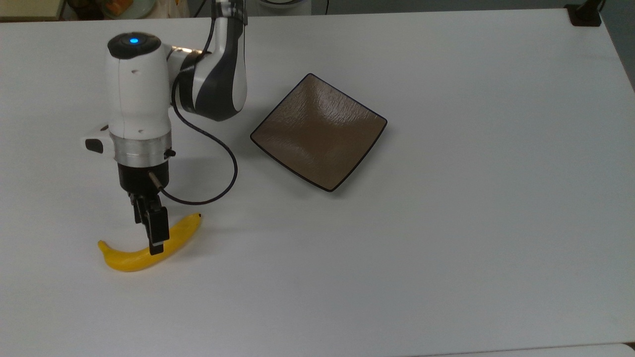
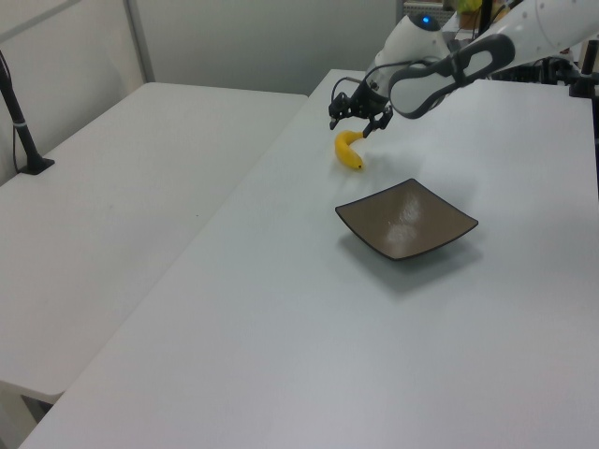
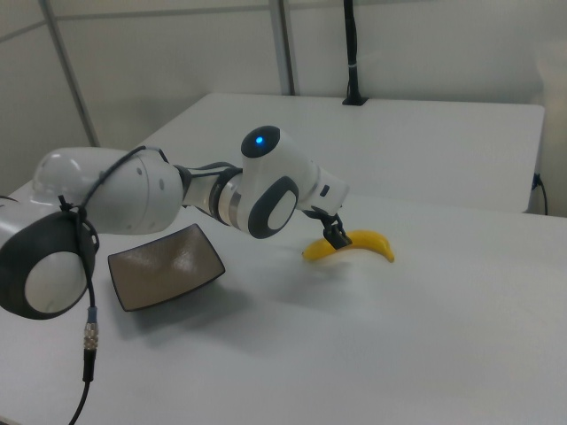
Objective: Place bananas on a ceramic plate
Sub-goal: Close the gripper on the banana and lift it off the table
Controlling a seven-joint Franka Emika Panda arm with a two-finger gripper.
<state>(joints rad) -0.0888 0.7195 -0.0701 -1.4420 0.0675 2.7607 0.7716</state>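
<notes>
bright yellow curved banana lies near the tabletop edge, well apart from the brown square plate. end effector hangs spread apart right over it.

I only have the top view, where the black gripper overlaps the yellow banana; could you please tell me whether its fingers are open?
Observer: Yes, in the left view the black two-finger gripper has its fingers spread apart.
Operator: Is it down around the curved yellow banana?
Observer: Not quite. In the left view its tips hang just above the banana, which lies flat on the white table.
Operator: And the plate?
Observer: The right view shows that the square brown ceramic plate has upturned edges.
</notes>
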